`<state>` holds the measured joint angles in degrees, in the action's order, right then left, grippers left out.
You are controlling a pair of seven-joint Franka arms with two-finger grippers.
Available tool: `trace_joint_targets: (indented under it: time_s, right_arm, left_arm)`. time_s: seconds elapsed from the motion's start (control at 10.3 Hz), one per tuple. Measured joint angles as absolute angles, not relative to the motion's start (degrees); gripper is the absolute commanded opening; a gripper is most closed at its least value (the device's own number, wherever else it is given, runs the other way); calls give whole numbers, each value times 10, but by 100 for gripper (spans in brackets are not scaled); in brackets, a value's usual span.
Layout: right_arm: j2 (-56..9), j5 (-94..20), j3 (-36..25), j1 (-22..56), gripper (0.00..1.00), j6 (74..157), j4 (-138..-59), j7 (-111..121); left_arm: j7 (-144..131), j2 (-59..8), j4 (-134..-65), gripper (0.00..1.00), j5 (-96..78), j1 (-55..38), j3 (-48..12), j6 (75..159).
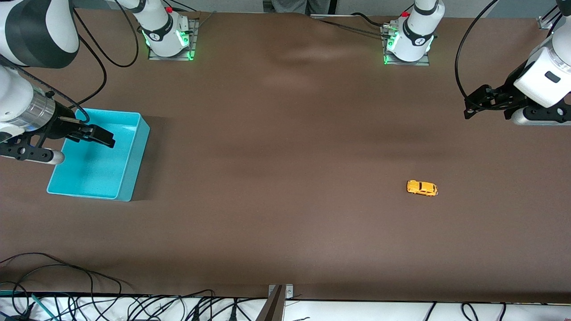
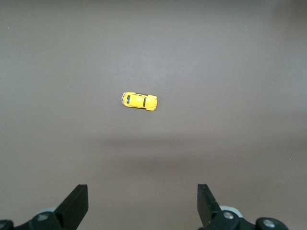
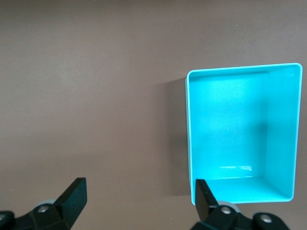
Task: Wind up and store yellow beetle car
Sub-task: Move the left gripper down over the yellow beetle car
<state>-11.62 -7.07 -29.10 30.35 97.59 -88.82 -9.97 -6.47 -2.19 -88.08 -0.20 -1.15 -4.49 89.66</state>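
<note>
Nothing done yet; yellow beetle car (image 1: 422,188) untouched on counter (image 1: 285,178), well apart from empty turquoise bin (image 1: 134,178); left tool (image 2: 143,203) and right tool (image 3: 139,201) wide open, holding nothing; winding and storing both left.

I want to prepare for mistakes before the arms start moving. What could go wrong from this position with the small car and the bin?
1. The yellow beetle car is tiny beside the open left gripper, so the fingers may push it and it may roll away.
2. The turquoise bin sits at the right arm's end, with bare table between; a handover or long carry could drop the car.
3. The open right gripper hangs over the bin and could knock its wall.
</note>
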Motion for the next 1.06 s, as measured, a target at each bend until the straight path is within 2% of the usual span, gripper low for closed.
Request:
trace_joint_targets:
  time_s: [0.48,1.06]
  right_arm:
    - [-116,-71,-291,304,100,976,-888,-100]
    - [-116,-71,-291,304,100,976,-888,-100]
  left_arm:
    - [-39,-35,-881,100,-2,-12,-47,895]
    - [149,-116,-881,100,-2,-10,-45,913]
